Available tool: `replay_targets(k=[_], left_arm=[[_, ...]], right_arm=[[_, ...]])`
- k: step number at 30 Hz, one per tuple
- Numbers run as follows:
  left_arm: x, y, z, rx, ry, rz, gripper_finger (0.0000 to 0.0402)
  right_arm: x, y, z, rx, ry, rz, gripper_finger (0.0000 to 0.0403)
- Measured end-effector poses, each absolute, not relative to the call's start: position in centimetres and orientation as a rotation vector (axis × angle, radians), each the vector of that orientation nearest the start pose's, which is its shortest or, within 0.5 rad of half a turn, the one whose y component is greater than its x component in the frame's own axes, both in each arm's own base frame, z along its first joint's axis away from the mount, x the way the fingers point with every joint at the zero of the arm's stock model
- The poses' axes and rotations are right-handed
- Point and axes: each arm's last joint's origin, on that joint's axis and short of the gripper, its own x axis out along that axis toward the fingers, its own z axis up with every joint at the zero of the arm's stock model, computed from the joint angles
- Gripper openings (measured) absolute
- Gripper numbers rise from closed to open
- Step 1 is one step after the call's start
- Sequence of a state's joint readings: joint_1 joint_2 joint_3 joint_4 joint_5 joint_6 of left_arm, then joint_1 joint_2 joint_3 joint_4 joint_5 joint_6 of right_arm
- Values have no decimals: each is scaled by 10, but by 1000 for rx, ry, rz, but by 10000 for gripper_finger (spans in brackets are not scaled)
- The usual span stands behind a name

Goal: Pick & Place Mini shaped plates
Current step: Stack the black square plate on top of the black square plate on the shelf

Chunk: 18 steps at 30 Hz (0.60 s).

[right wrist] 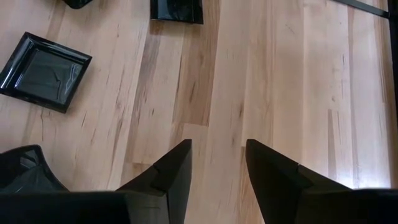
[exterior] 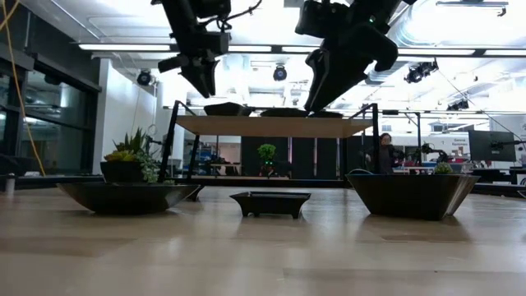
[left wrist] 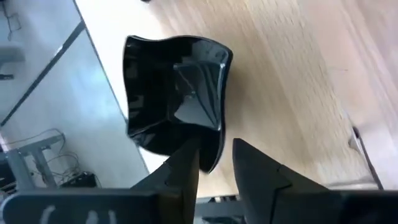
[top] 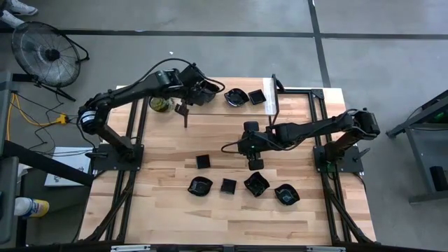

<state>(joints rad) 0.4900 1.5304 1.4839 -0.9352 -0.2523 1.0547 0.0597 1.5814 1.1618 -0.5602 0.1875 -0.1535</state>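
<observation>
Several mini shaped plates lie flat on the near half of the table, among them a small square one, a wavy one and a rounded one. Two more rest on a raised wooden shelf at the far side. My left gripper stands open at the shelf's left end, over a wavy black plate that lies on the shelf by its edge. My right gripper hangs open above bare wood at mid-table, holding nothing. My left gripper comes at the wavy plate slanting down, with the plate's near rim corner in the gap beside one finger. Whether that finger touches the rim, I cannot tell. The plate lies flat on the shelf.
A small potted plant stands on the table just left of the shelf. The shelf's dark metal frame rises at the far side. In the right wrist view a square plate and another dish lie beside the open fingers.
</observation>
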Motion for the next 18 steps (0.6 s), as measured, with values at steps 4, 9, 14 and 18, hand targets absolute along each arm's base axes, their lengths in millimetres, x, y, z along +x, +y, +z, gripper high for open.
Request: replay_targets(k=[4,9,14,18], left_arm=[[262,147,353,793,1238,63,97],[244,131,365,683,1175,-16,97],[222,105,357,563,1135,-74,97],[209,75,339,533,1071,-81,97]], right_arm=[[324,14,242,-265,984,-46,145],[322,13,241,-279,1014,-59,145],[319,12,240,-295,1042,-80,146],[319,12,240,-295,1043,-79,145]])
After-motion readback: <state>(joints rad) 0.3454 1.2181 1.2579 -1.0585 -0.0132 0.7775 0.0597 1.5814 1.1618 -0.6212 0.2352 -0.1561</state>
